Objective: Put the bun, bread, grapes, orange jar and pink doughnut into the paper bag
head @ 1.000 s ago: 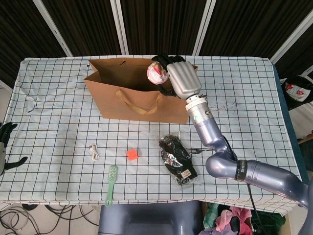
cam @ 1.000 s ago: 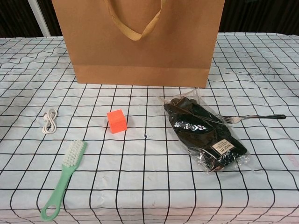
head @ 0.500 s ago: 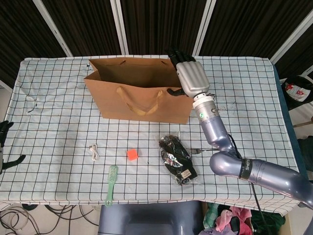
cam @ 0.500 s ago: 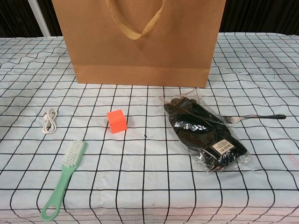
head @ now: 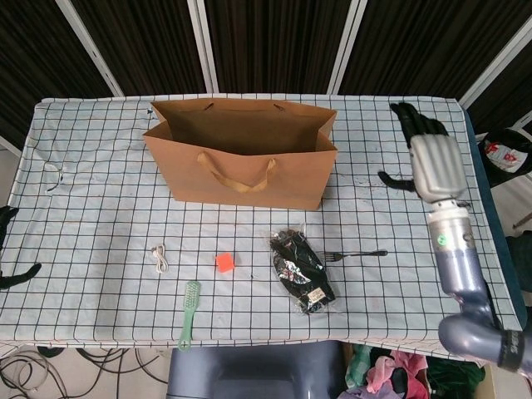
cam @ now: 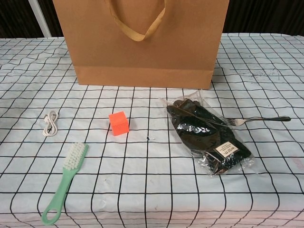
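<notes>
Right hand (head: pixel 434 162): a second ago over the mouth of the paper bag (head: pixel 241 166) with a pink-and-white wrapped item in its grasp; half a second ago at the same spot, item gone; now well off to the bag's right, above the tablecloth (head: pixel 100 166), fingers straight and spread, holding nothing.

Reading: the item went into the bag, so that delivery looks finished. No bun, bread, grapes, orange jar or doughnut lies on the cloth in either view; whatever has been packed is presumably inside the bag, whose contents cannot be seen from here. By that count the task seems at or near its end.

Left hand (head: pixel 12 270): only dark fingertips at the left edge of the head view; cannot tell how the fingers are set.

Remaining on the cloth, none of it task goods:
- packet of black gloves (cam: pixel 209 135) in clear wrap, with a small tan label reading what looks like "warm", print too small to confirm;
- fork (cam: pixel 259 119), tines touching the packet;
- orange cube (cam: pixel 118 123);
- green brush (cam: pixel 64 183);
- coiled white cable (cam: pixel 49 123).

No brand or print on the bag's near face.
</notes>
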